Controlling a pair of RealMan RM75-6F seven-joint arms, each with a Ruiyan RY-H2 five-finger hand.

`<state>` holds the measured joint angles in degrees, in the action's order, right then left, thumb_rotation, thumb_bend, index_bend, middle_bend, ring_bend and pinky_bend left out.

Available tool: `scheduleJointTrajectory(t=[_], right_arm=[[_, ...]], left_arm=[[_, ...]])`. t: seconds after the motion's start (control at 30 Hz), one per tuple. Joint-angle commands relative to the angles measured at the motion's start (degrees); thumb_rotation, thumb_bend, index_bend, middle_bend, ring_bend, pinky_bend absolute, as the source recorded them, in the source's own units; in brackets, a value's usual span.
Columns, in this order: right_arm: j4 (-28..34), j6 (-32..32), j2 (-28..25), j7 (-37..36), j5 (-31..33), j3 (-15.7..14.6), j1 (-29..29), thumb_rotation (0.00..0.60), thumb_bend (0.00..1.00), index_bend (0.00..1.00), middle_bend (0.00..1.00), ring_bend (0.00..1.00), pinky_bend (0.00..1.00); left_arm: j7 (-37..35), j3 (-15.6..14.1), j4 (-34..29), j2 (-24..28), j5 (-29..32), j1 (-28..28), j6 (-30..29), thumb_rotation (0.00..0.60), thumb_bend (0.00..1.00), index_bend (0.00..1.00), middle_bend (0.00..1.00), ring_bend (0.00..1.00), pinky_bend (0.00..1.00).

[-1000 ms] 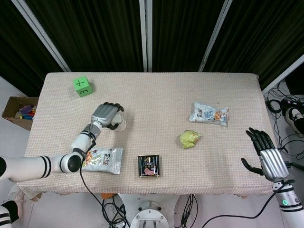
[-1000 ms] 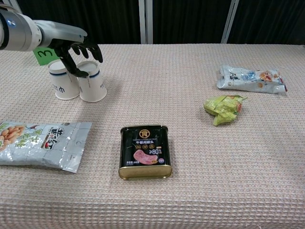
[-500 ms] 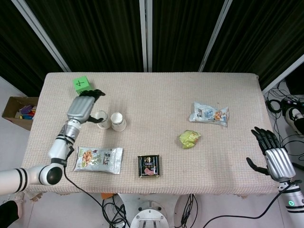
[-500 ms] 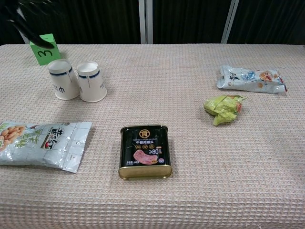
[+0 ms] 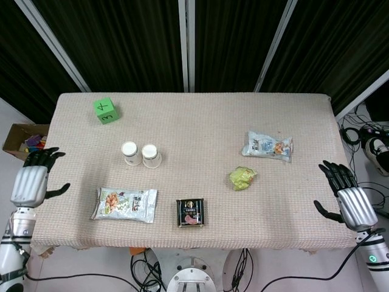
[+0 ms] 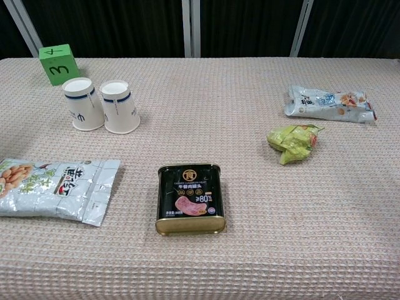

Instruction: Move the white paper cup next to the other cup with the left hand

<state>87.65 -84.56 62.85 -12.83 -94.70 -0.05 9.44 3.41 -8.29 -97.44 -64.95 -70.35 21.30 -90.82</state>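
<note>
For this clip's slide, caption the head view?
Two white paper cups side by side on the table; left hand open off its edge.

Two paper cups (image 6: pixel 103 106) stand upside down side by side, rims touching, left of the table's (image 5: pixel 200 121) centre. Behind them to the left sits the numbered cube (image 6: pixel 57 64). In front lies a nut packet (image 6: pixel 53 189), with the luncheon-meat tin (image 6: pixel 190 199) to its right. Far right, a snack pouch (image 6: pixel 328 104) lies behind a crumpled wrapper (image 6: pixel 292 141).
</note>
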Motion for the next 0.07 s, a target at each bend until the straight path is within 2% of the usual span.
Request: scheduleJointTrajectory(t=[0.03,0.07], right_arm=[[0.3,0.2,0.6,1.2,0.0,-0.1,-0.1,0.6,0.26,0.01,0.05,0.0,0.0],[0.5,0.3,0.6,1.5,0.0,-0.1,-0.1,0.6,0.26,0.01,0.05,0.0,0.0]], left_arm=[[-0.8,-2.3,0.6,-0.6,-4.3,-4.9,-4.0,0.6,0.16,0.24,0.16,0.12,0.13],[-0.7,-2.3,0.9,-0.9,-5.0,-5.9,-4.9,0.6,0.16,0.24,0.16,0.12,0.13]])
